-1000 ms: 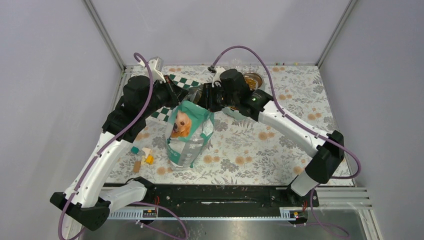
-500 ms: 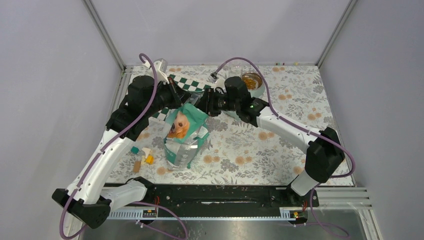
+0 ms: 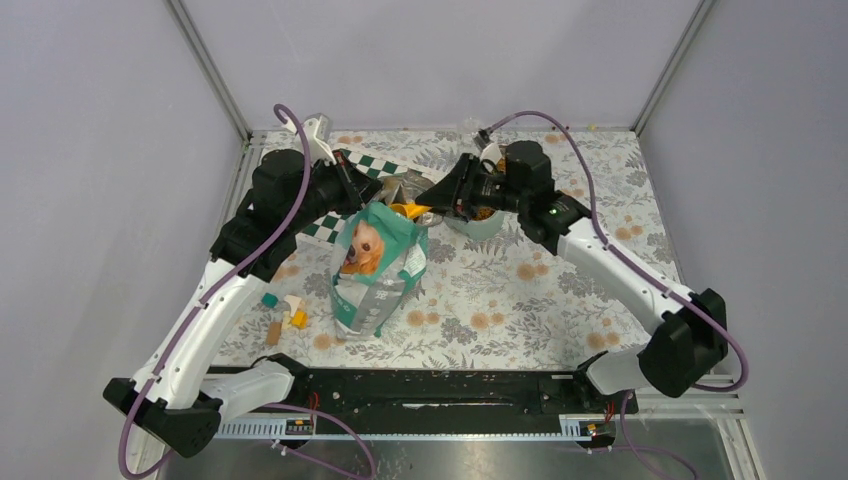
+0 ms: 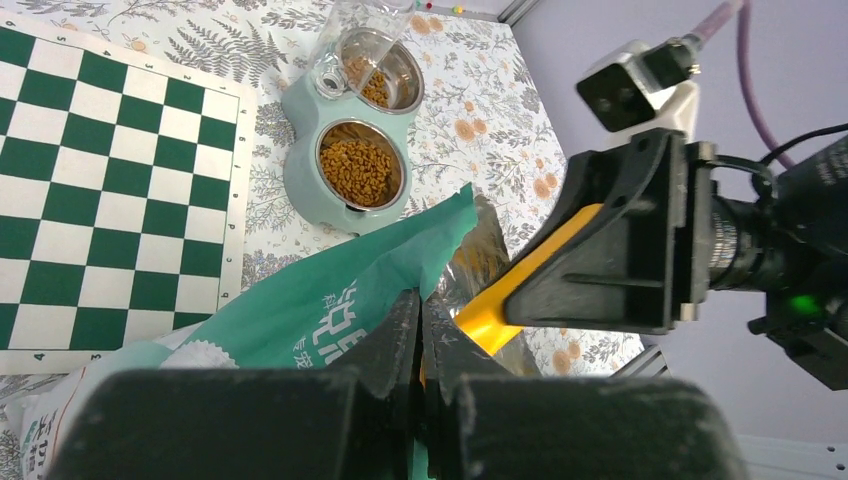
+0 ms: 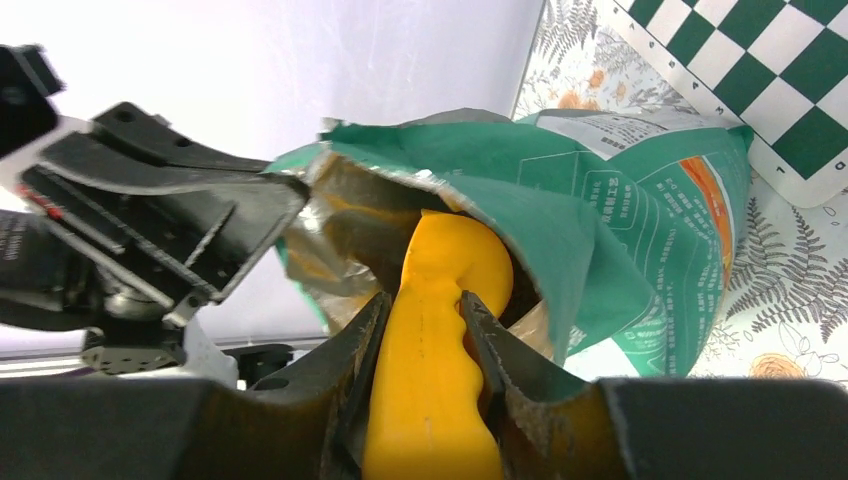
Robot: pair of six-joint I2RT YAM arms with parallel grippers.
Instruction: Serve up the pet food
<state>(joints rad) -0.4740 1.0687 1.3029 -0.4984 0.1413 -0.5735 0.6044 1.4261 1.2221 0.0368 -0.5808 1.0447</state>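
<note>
**Top view:** Your right arm (image 3: 600, 260) has swung back toward 2 o'clock within the last second. The orange scoop (image 3: 408, 210), unseen a moment ago, now shows at the mouth of the teal dog-food bag (image 3: 375, 270). The left arm (image 3: 230, 290) has not shifted from the bag's rim at 11 o'clock. The bag stands upright on the floral surface (image 3: 560, 290). The teal twin-bowl feeder (image 3: 482, 228) sits near it at 2 o'clock, half covered by the right wrist.

**Left wrist view:** The left fingers (image 4: 395, 345) are pressed together on the bag's torn rim, holding the mouth open. Pet food (image 4: 360, 172) fills the nearer steel cup of the feeder at 11 o'clock. More lies in the far cup beneath a clear plastic container (image 4: 345, 50). A chessboard mat (image 4: 100, 180) lies at 9 o'clock.

**Right wrist view:** The right fingers (image 5: 350, 350) pinch the scoop's handle. Its bowl sits just inside the foil-lined mouth, turned so you cannot tell whether it carries kibble.

The pull-back reads as the scoop coming out for the carry to the feeder. With the near cup already well filled, the serving looks far along. Keep the scoop level on the way across.
</note>
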